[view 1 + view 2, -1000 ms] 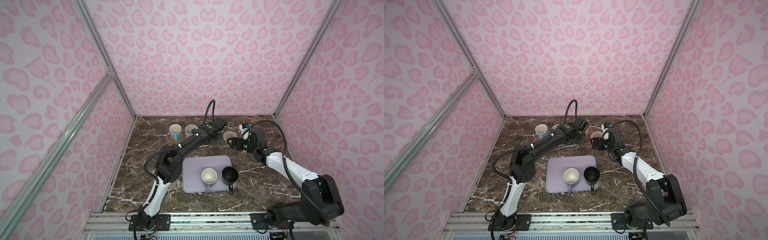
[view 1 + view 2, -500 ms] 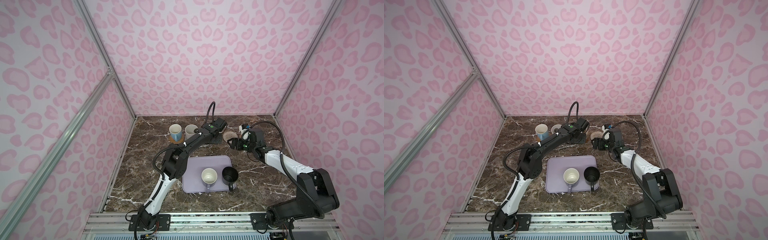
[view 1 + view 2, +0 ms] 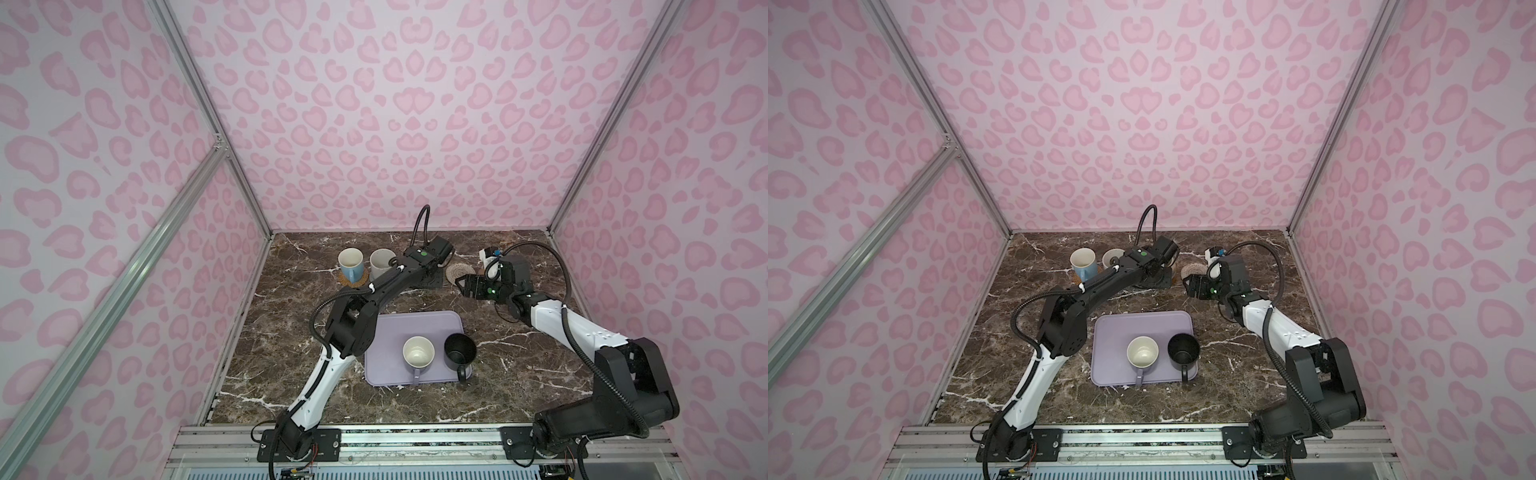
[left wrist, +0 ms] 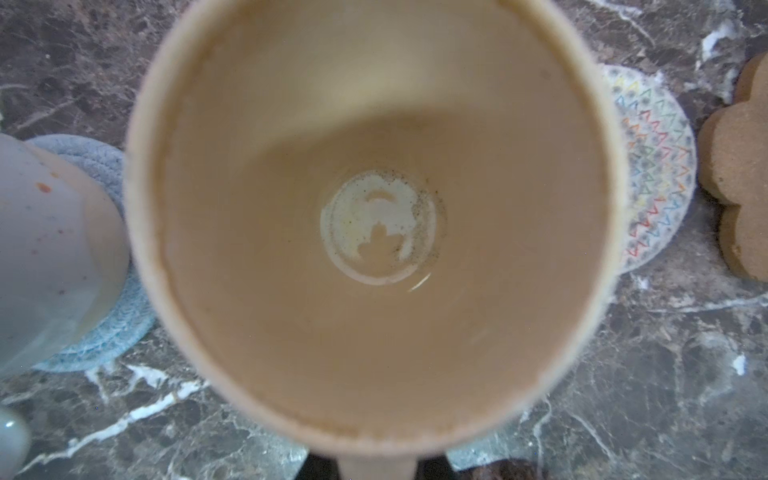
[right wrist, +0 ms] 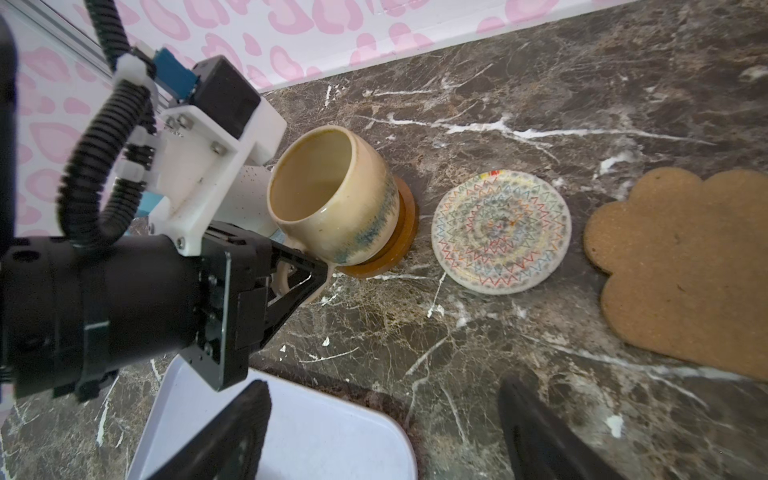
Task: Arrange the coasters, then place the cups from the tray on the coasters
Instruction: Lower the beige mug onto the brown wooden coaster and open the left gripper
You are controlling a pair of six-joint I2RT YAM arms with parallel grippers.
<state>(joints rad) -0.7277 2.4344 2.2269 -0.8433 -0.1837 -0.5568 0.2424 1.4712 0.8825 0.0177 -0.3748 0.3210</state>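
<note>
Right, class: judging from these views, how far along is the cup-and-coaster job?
Done: light blue mug on orange coaster, speckled white mug on grey-blue coaster. In hand: left gripper shut on the handle of the pale yellow mug, set on the brown coaster. Left: lavender mug and black mug on the tray; patterned woven coaster and paw-shaped cork coaster bare; right gripper open.

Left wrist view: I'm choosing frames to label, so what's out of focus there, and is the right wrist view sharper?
Left wrist view: the pale yellow mug fills the frame, its rim soft, its bottom and the table sharper. Right wrist view: the mug, beige coaster and paw coaster are crisp; only the right gripper's fingers blur.
</note>
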